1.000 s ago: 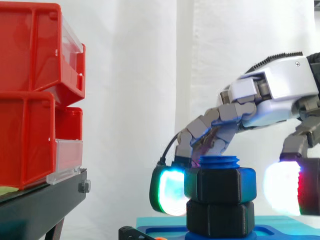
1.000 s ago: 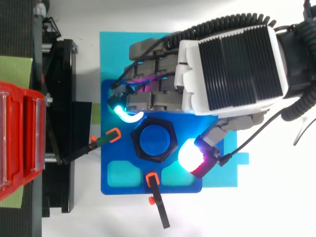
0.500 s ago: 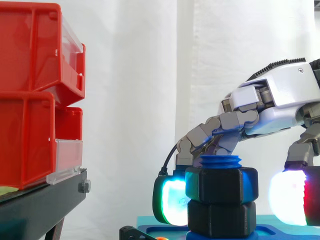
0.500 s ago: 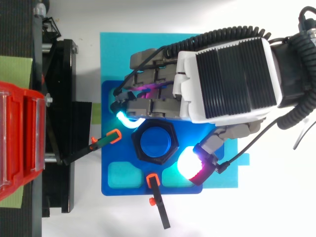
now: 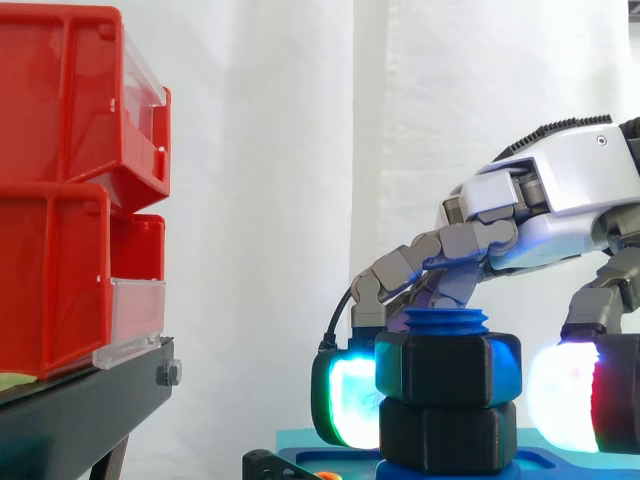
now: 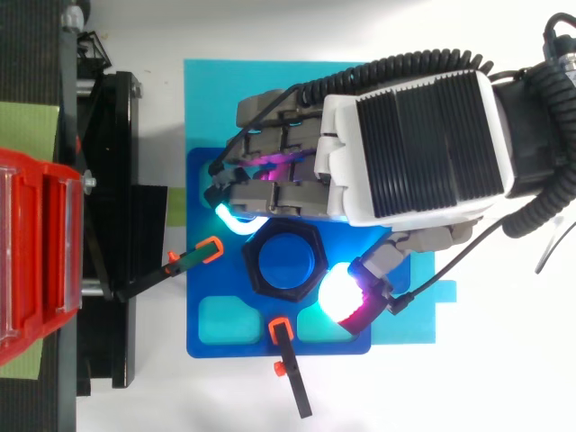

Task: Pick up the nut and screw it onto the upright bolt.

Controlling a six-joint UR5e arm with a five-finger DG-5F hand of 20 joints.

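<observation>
Judging progress: your nut (image 5: 447, 368) is threaded on the upright bolt (image 5: 445, 322), blue tip showing above, black hex base (image 5: 447, 437) right beneath. Hand (image 6: 414, 144) curls round the nut, pads flanking. Likely left: final tightening, release.

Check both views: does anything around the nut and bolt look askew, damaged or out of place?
Nothing stands out. The nut sits level on the upright bolt, above a second black hex piece. The robot hand has its pads on both sides of it, and the blue base lies flat.
</observation>
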